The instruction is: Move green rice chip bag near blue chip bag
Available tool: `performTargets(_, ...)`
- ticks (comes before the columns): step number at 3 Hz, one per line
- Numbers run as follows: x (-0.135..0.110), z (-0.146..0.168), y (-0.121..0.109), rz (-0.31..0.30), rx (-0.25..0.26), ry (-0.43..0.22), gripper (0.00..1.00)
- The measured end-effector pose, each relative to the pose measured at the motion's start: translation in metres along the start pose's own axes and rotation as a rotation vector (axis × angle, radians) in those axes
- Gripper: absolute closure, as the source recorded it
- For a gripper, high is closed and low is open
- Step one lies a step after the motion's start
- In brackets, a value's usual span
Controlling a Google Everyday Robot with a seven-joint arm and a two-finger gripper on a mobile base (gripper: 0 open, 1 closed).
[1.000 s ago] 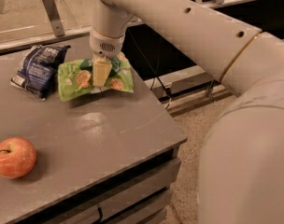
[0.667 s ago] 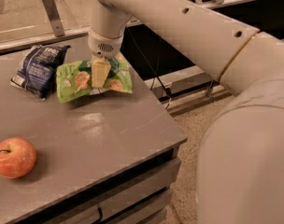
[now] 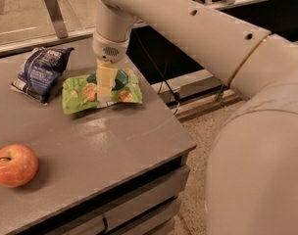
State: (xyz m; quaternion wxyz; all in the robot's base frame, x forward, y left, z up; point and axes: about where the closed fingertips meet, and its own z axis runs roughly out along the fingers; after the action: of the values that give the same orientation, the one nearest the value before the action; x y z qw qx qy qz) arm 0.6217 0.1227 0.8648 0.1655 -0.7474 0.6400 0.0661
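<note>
Barely shifted since a second ago: tool (image 3: 105, 93) down on green rice chip bag (image 3: 75, 94), just beside blue chip bag (image 3: 41, 72), apparently delivered; gripper open, not gripping.

A grey tabletop (image 3: 90, 146) with drawers (image 3: 139, 197) beneath stands on speckled floor (image 3: 194, 199), the gripper (image 3: 105, 94) low over its far side.
</note>
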Motion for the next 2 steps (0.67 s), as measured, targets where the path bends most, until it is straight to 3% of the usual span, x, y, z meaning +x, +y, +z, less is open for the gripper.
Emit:
performTargets(1, 0.000, 0.000, 0.000, 0.000, 0.000, 0.000, 0.00)
performTargets(2, -0.007, -0.013, 0.001, -0.052, 0.005, 0.013, 0.00)
